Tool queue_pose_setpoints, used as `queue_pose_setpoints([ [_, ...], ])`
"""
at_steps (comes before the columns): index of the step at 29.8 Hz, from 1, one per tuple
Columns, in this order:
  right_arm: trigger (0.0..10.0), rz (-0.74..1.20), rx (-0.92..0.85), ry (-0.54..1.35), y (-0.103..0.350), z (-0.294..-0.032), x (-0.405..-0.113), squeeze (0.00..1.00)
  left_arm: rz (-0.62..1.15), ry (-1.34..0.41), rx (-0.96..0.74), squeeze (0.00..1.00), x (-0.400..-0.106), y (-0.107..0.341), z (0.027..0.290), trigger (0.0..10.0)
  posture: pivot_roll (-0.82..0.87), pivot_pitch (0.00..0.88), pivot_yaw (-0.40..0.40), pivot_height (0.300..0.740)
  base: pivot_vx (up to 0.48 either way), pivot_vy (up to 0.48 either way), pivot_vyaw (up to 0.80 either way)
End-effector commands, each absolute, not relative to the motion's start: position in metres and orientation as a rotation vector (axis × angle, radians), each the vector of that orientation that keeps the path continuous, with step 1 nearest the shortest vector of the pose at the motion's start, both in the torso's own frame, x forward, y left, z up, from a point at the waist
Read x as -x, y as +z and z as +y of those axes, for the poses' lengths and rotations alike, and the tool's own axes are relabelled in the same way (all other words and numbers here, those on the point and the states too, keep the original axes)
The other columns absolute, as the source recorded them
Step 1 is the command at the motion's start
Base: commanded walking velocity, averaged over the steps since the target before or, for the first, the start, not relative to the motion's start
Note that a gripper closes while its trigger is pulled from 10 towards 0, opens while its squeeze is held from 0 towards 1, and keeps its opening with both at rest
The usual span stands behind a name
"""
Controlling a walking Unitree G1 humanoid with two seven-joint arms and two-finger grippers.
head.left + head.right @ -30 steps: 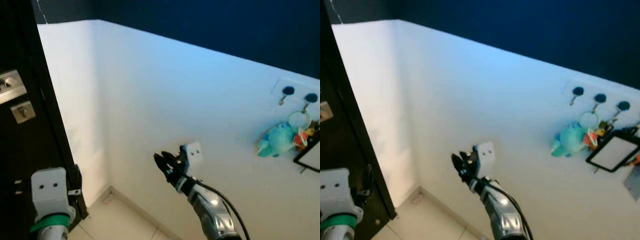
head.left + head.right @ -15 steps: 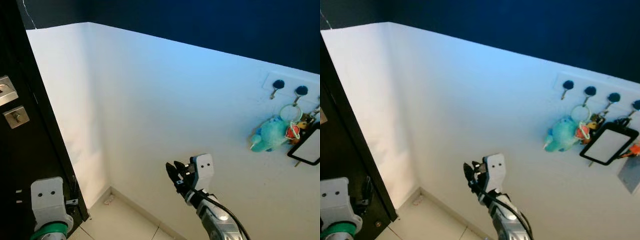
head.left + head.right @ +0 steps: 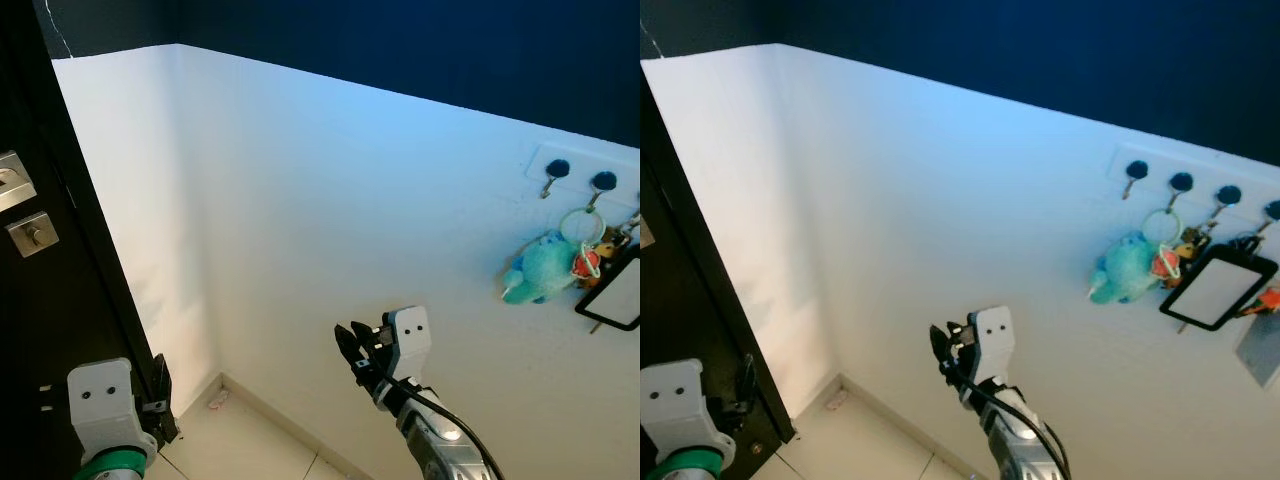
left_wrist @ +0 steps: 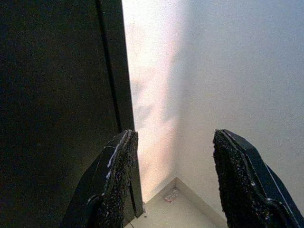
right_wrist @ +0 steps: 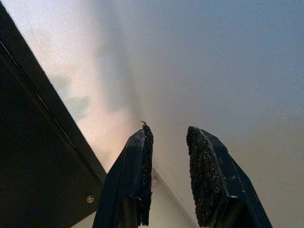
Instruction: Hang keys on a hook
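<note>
Already vertical from a hook [image 3: 1181, 183], keys [image 3: 1168, 248]; both grippers' fingers apart, empty.

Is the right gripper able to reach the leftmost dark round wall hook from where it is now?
Probably yes: the right gripper, open and empty, is low and far left of the leftmost dark round wall hook, with only bare white wall between them.
</note>
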State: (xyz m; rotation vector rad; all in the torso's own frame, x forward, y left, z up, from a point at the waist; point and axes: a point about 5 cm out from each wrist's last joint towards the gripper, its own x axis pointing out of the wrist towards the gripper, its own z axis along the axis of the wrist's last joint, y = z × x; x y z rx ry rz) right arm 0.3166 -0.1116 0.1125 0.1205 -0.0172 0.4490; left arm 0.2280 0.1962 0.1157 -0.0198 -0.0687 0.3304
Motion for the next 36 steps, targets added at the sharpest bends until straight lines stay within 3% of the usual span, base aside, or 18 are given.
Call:
queue_pose_setpoints([
  [1,10.0,0.002,-0.116,0.448,0.109,-0.112,-0.3135,0.0,-0.055,0.321,0.038,0.0,-0.2277,0.1129,0.1936,10.0,-0.07,0.063,0.026,0.74,-0.24,0.0,0.0],
  [36,10.0,0.032,-0.139,0.445,0.1056,-0.1114,-0.312,0.0,-0.066,0.285,0.032,0.0,-0.2306,0.1166,0.193,10.0,-0.07,0.059,0.041,0.74,-0.295,0.0,0.0],
])
